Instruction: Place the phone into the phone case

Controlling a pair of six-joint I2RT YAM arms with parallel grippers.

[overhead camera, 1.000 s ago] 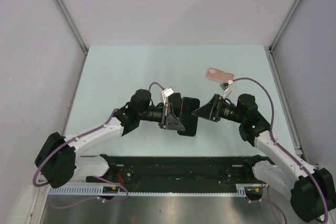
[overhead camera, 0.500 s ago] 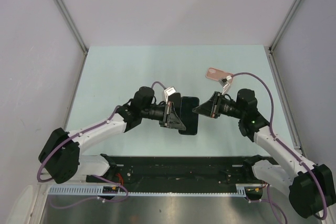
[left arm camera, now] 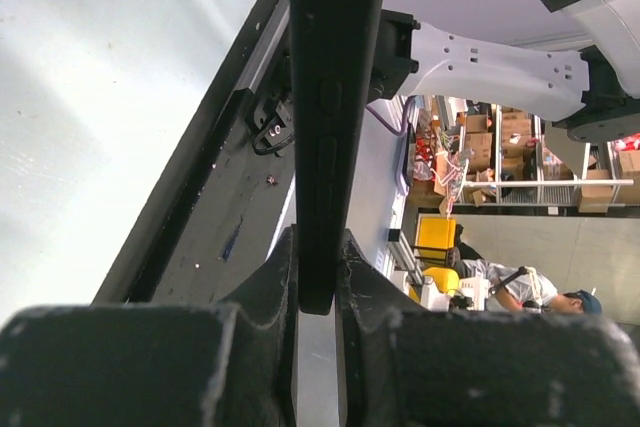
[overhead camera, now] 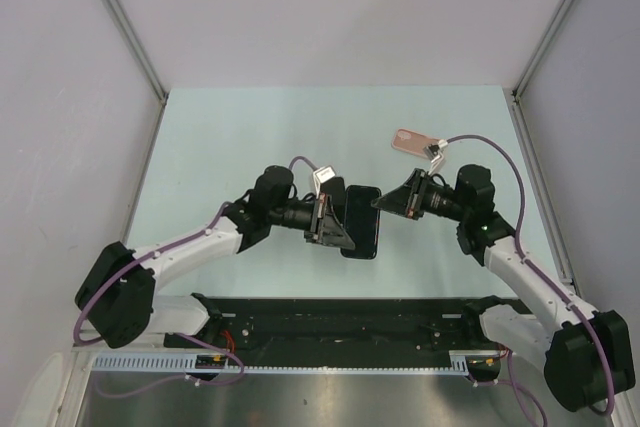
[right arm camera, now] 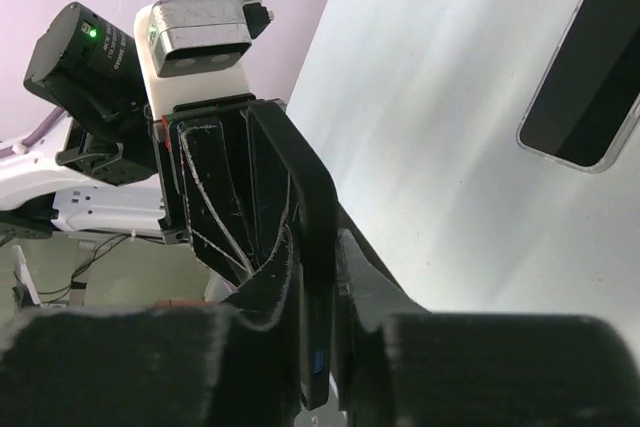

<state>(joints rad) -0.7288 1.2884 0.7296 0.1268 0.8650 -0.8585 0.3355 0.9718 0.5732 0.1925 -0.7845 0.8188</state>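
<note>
A black phone [overhead camera: 361, 223] hangs level above the middle of the table, held from both sides. My left gripper [overhead camera: 336, 219] is shut on its left edge; in the left wrist view the slab with its side buttons [left arm camera: 326, 107] runs up from between the left gripper's [left arm camera: 318, 282] jaws. My right gripper [overhead camera: 381, 203] is shut on the phone's upper right corner, and the right wrist view shows the rounded edge [right arm camera: 318, 197] pinched by the right gripper [right arm camera: 320, 287]. The pink phone case [overhead camera: 407, 140] lies flat on the table behind the right gripper; the dark thing with a pale rim in the right wrist view is another phone.
The pale green table [overhead camera: 230, 137] is closed in by grey walls on three sides. A black rail [overhead camera: 340, 319] with the arm bases runs along the near edge. The right arm's purple cable [overhead camera: 490, 162] loops above its wrist.
My right gripper has closed on the phone's right corner, where it stood open beside it a second ago. The left gripper keeps its hold and has shifted only slightly.
</note>
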